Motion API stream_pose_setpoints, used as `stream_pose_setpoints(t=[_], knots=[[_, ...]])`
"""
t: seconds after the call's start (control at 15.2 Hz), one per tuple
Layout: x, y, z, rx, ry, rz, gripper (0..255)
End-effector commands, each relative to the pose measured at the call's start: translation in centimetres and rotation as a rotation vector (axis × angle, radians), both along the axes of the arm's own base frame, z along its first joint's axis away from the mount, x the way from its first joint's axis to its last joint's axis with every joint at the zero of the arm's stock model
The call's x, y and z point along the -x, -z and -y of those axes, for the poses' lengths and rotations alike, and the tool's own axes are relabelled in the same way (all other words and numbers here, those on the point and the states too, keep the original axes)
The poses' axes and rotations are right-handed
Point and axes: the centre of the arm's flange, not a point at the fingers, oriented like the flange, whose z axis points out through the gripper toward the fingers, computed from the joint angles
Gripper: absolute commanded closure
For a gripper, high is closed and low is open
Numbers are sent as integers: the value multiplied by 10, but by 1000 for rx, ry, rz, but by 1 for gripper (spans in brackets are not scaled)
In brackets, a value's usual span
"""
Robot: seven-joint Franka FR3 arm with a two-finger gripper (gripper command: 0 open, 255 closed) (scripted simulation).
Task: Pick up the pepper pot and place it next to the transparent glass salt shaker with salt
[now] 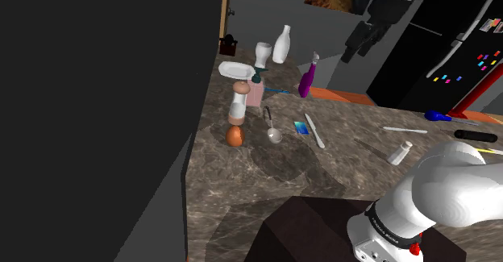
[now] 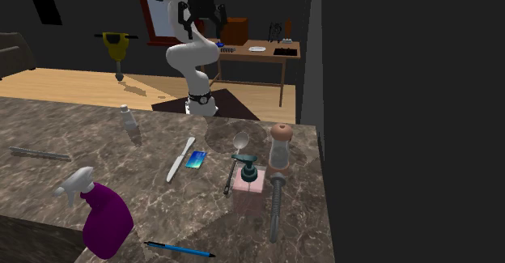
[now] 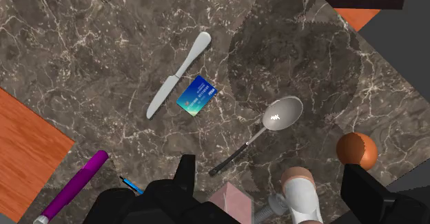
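Shoulder view, left to right.

- **Orange ball** (image 1: 234, 136): at 6 o'clock of the pepper pot (image 1: 239, 101), just beside its base.
- **Pepper pot:** upright near the left edge of the counter (image 1: 234, 196), by the dark wall (image 1: 97, 99), with nothing touching it.
- **Pink soap bottle** (image 1: 256, 91): crowds the pot at 2 o'clock. My read is that a top-down grab with the fingers on the free sides is the clean way in.
- **Spoon** (image 1: 272, 128), **blue card** (image 1: 301, 126), **knife** (image 1: 314, 131): lying flat around the pot's 4 o'clock, across the straight line to the target. The carry should go over them, not through.
- **Gripper** (image 1: 359, 49): hangs high above the counter, roughly at the pot's 2 o'clock. Jaws are spread wide and grip nothing. In the wrist view the pot's brown cap sits between the fingers but far below them, so this reads as a pre-approach hover, not a grasp.
- **Salt shaker** (image 1: 400, 151): upright and well apart from the pot, between its 3 and 4 o'clock. Bare counter surrounds it, so there is room to set the pot down beside it.

Risk: clipping the ball or the soap bottle on the way down.
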Motion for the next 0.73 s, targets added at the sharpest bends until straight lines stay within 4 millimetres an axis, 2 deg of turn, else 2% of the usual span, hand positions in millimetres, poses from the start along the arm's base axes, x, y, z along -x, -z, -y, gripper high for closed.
stream_pose_setpoints(t=[0.0, 0.66], knots=[[0, 0, 0, 0, 0, 0, 0], [-118, 66, -22, -73, -26, -70, 0]])
